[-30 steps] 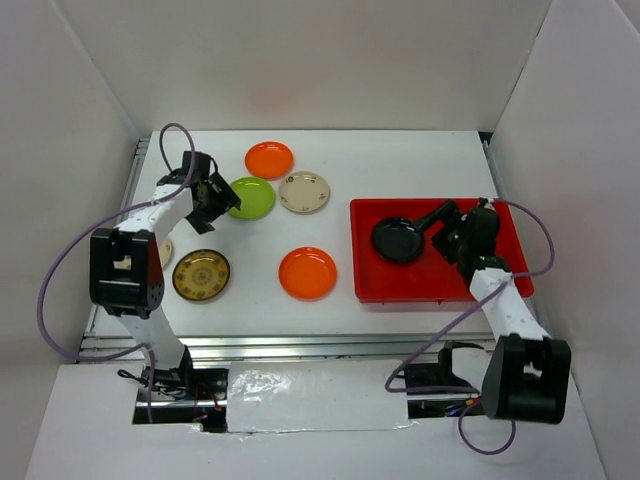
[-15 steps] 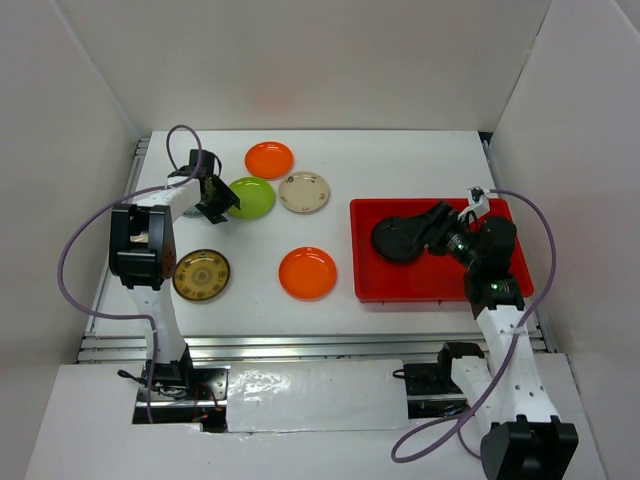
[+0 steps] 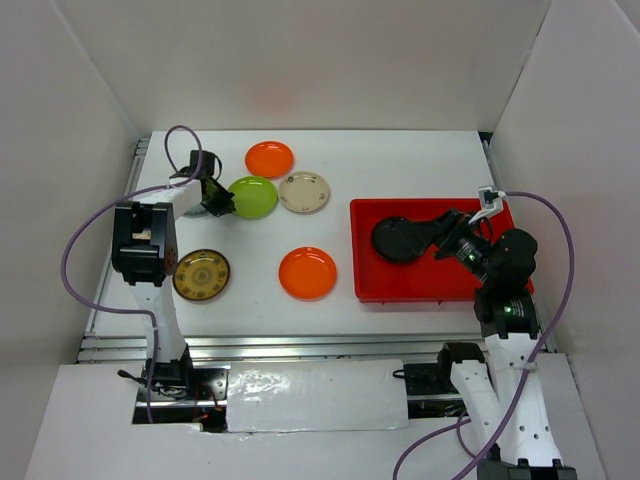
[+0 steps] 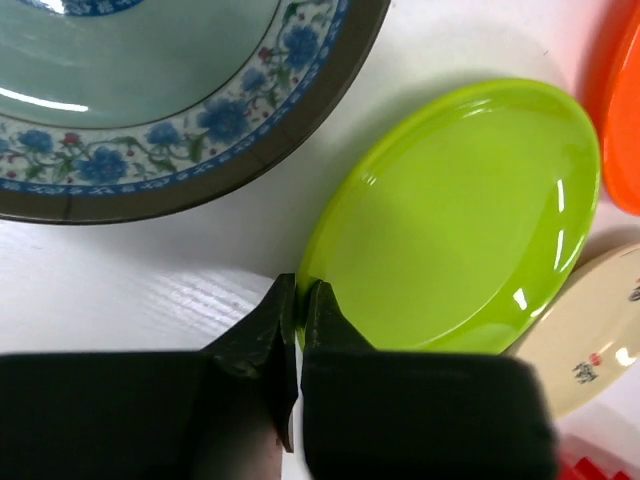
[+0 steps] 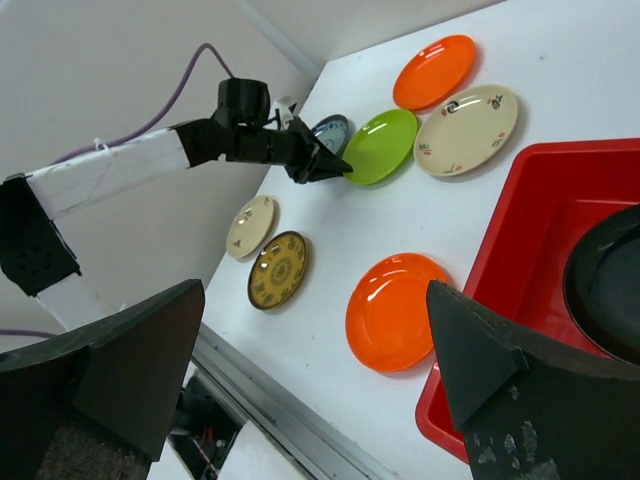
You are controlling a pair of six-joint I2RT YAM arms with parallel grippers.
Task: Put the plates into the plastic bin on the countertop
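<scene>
My left gripper (image 4: 300, 292) is shut on the near rim of the lime green plate (image 4: 460, 220), which lies on the white countertop (image 3: 400, 170) at the back left. In the top view the left gripper (image 3: 215, 197) sits at the left edge of this green plate (image 3: 253, 197). My right gripper (image 3: 443, 238) stands open over the red plastic bin (image 3: 420, 282), holding nothing. A black plate (image 3: 398, 240) lies in the bin's left part. The right wrist view shows the black plate (image 5: 610, 285) inside the bin (image 5: 530, 200).
Other plates lie on the countertop: an orange one (image 3: 269, 159) at the back, a cream one (image 3: 304, 191), another orange one (image 3: 307, 273) near the bin, and a brown-gold one (image 3: 201, 275). A grey-blue patterned one (image 4: 150, 90) is beside the green plate. Metal rail along the near edge (image 3: 300, 345).
The left gripper has closed from wide open onto the green plate's rim. The right arm has drawn back to the right and risen, leaving the black plate in the bin.
</scene>
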